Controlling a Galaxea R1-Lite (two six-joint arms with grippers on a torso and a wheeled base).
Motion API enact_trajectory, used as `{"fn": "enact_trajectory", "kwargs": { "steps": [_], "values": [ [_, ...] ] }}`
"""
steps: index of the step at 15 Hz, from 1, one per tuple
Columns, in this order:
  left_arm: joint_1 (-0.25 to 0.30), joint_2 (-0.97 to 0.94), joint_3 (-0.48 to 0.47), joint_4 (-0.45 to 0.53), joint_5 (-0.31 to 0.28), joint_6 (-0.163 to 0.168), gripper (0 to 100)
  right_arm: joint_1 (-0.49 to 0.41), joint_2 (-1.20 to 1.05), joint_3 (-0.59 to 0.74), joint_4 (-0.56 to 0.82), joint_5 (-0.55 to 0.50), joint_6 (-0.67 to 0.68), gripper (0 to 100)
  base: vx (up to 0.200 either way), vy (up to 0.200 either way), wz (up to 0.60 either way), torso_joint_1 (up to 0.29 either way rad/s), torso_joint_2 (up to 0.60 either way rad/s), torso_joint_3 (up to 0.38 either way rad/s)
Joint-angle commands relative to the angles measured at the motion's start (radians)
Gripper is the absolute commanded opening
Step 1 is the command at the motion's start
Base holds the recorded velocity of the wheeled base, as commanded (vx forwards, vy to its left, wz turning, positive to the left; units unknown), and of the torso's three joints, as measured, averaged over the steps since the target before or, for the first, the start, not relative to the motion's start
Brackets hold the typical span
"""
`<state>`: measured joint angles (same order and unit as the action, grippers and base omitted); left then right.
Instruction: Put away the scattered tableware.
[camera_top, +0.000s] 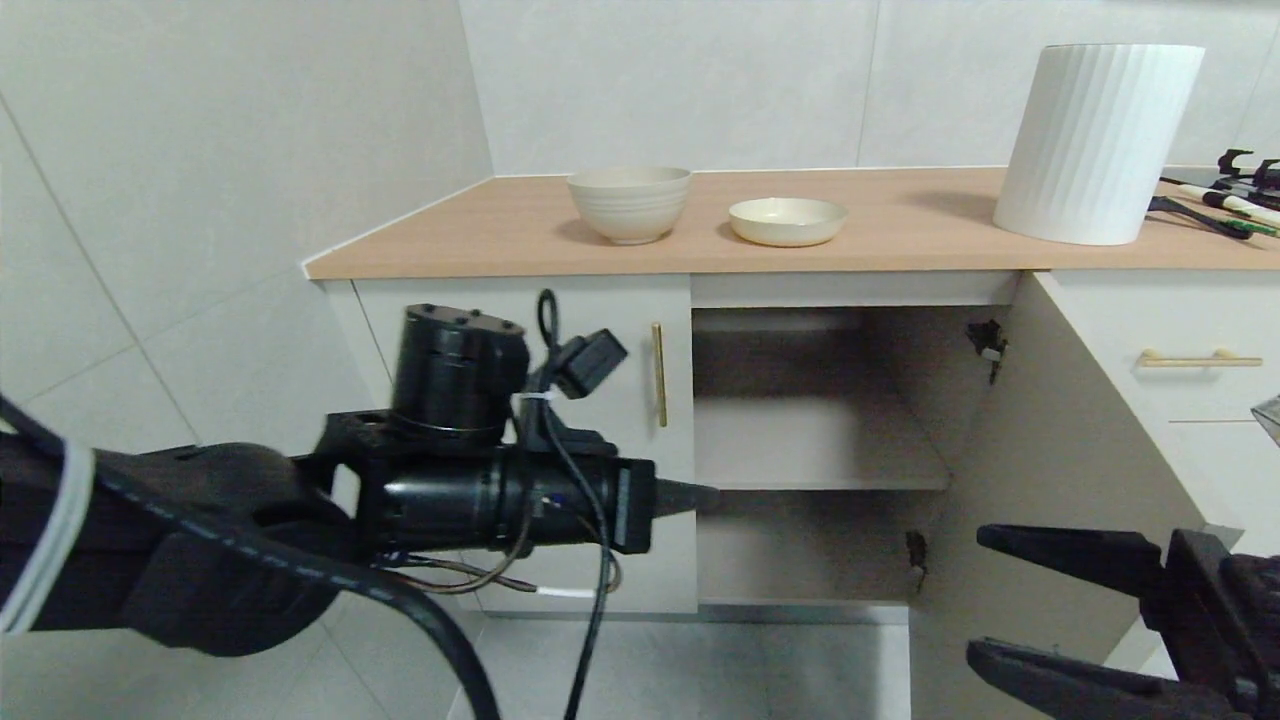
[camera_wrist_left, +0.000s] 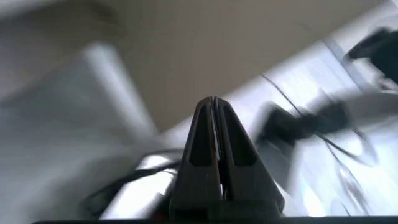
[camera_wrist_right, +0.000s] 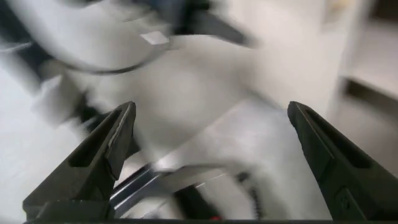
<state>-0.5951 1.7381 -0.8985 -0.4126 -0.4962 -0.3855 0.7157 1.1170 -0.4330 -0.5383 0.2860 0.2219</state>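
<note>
I've got two pieces on the worktop. A deep ribbed bowl (camera_top: 630, 203) sits toward its left end, and a shallow dish (camera_top: 787, 220) is just beside it on the right, not touching. The dish is above the open cabinet (camera_top: 815, 440), whose shelf is bare and whose door (camera_top: 1040, 480) is swung wide.

My left tool (camera_top: 690, 497) hangs low in front of the cabinet with its fingers pressed together and nothing between them. My right tool (camera_top: 980, 597) is lower, by the door, with its fingers spread wide and also empty.

Both pieces look like glazed ceramic, so I'd expect them to be stiff, fairly heavy for their size, slick, and unforgiving if dropped. The bowl looks like the easier pick: I'd pinch the rim on the side nearest me, one finger inside and one outside on the ribbing. The dish's wall is low and flared, so I'd take its near rim the same way and grip firmly. The tall white ribbed cylinder (camera_top: 1095, 140) toward the right end stands well apart.
</note>
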Motion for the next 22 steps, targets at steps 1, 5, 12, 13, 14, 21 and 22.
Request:
{"fn": "enact_trajectory", "kwargs": {
  "steps": [1, 5, 12, 13, 14, 21, 22],
  "values": [
    [0.129, -0.184, 0.165, -0.1, 0.145, 0.001, 0, 0.054, 0.145, -0.076, 0.012, -0.113, -0.03, 100, 0.0, 0.0, 0.0, 0.0, 0.0, 0.0],
    [0.218, -0.368, 0.214, -0.075, 0.205, 0.004, 0, 0.102, 0.236, -0.24, 0.05, -0.261, -0.052, 100, 0.0, 0.0, 0.0, 0.0, 0.0, 0.0],
    [0.276, -0.534, 0.133, 0.164, 0.208, 0.126, 0, -0.033, 0.313, -0.587, 0.354, -0.36, -0.047, 100, 0.0, 0.0, 0.0, 0.0, 0.0, 0.0],
    [0.276, -0.535, 0.132, 0.166, 0.208, 0.126, 0, -0.039, 0.314, -0.587, 0.354, -0.36, -0.042, 100, 0.0, 0.0, 0.0, 0.0, 0.0, 0.0],
    [0.278, -0.529, 0.121, 0.169, 0.209, 0.126, 100, -0.045, 0.325, -0.584, 0.362, -0.363, -0.027, 100, 0.0, 0.0, 0.0, 0.0, 0.0, 0.0],
    [0.279, -0.545, 0.104, 0.138, 0.212, 0.125, 100, -0.045, 0.322, -0.61, 0.39, -0.383, 0.04, 100, 0.0, 0.0, 0.0, 0.0, 0.0, 0.0],
    [0.279, -0.549, 0.102, 0.14, 0.214, 0.125, 100, -0.044, 0.323, -0.61, 0.39, -0.384, 0.039, 100, 0.0, 0.0, 0.0, 0.0, 0.0, 0.0]
  ]
}}
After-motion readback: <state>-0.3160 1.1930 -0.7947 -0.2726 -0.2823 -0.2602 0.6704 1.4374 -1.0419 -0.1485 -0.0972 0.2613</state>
